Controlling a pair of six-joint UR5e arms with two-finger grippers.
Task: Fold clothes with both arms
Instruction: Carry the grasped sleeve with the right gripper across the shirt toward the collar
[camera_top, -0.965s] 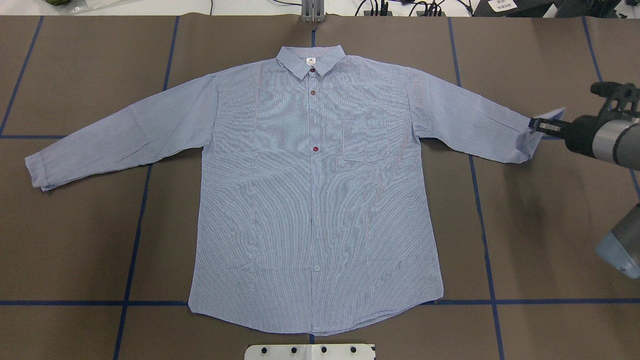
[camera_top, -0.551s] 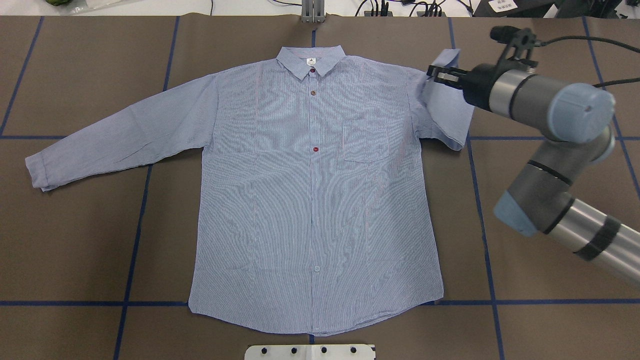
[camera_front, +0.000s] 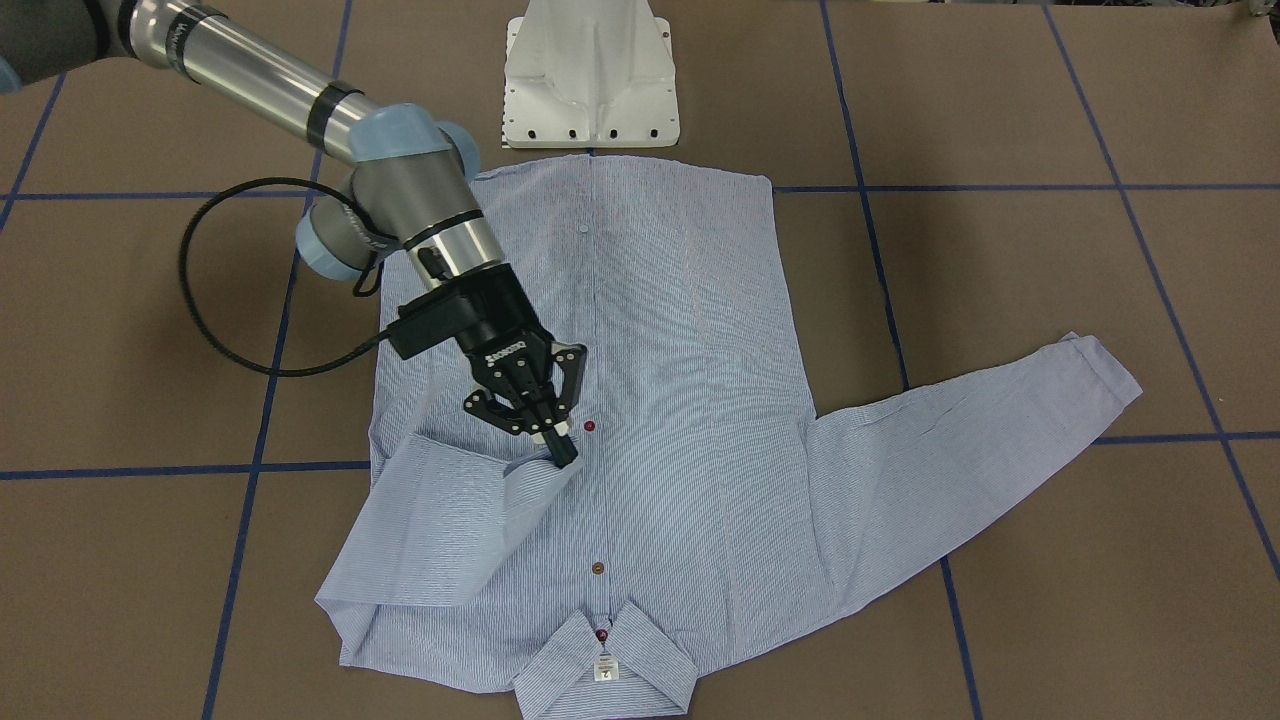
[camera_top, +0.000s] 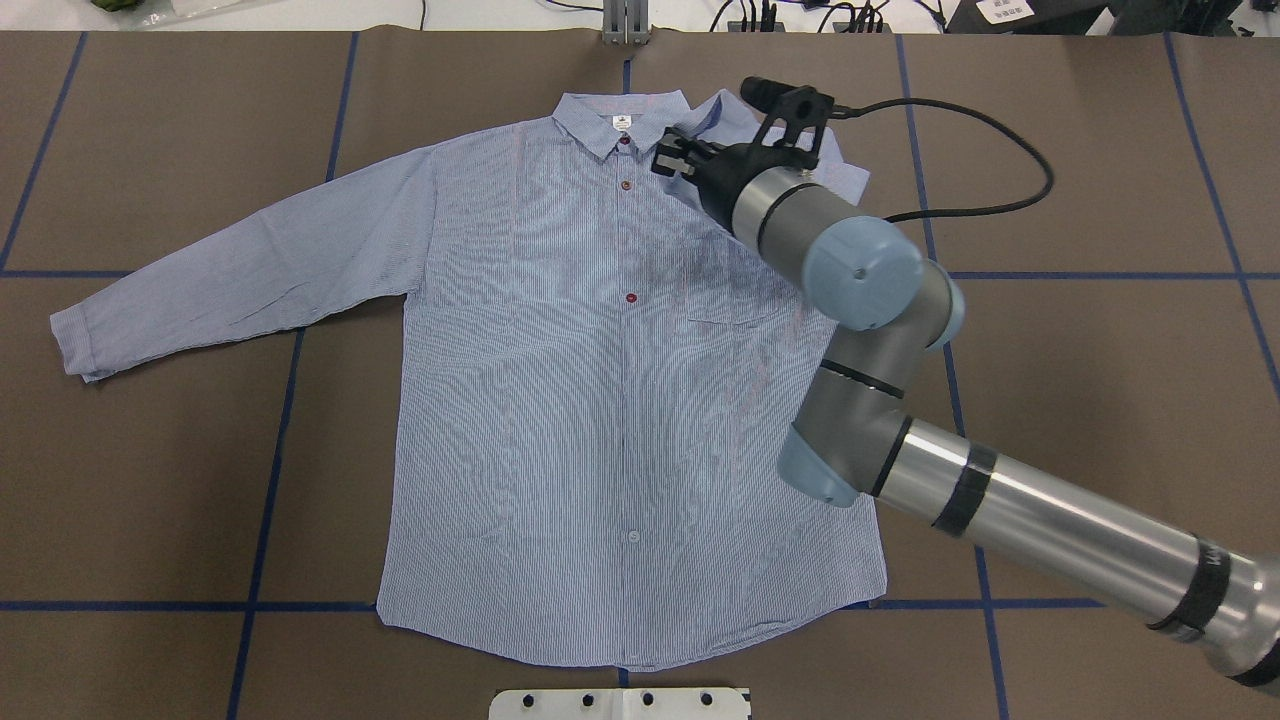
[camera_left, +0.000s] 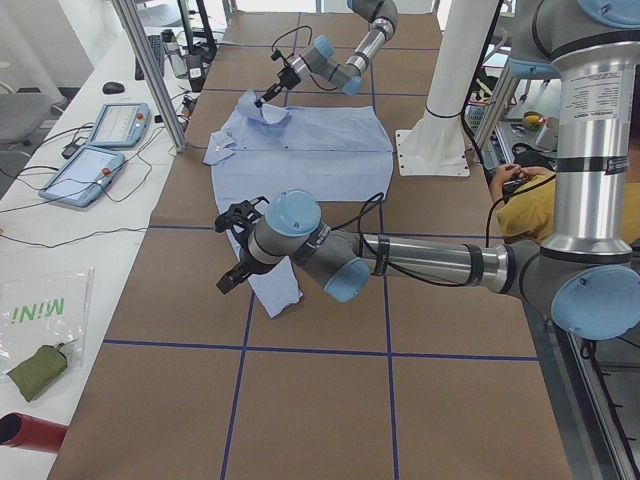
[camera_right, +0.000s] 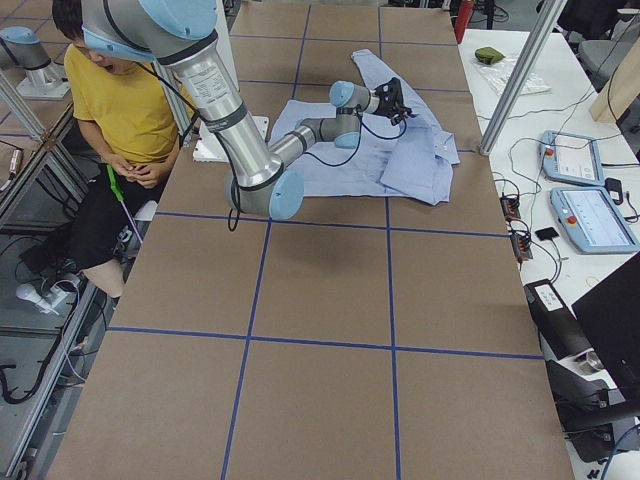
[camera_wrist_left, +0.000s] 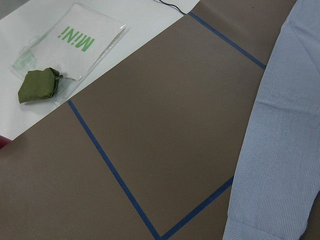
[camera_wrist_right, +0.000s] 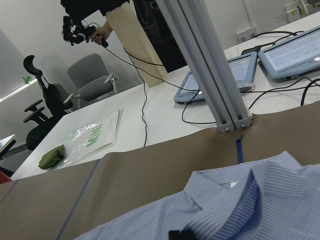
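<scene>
Shirt (camera_top: 600, 400) sleeve pinched in right tool (camera_front: 556, 447); left tool (camera_left: 230, 280) state unclear; bag (camera_wrist_left: 100, 25) reads "MINI".

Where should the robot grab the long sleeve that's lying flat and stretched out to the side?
Probably the cuff, at the very tip of the flat sleeve. It sticks out farthest from the body of the shirt, with bare table around it. Coming in low from that outer end should let the cuff's edge be pinched, and the rest of the sleeve should then follow when it is folded across.
</scene>
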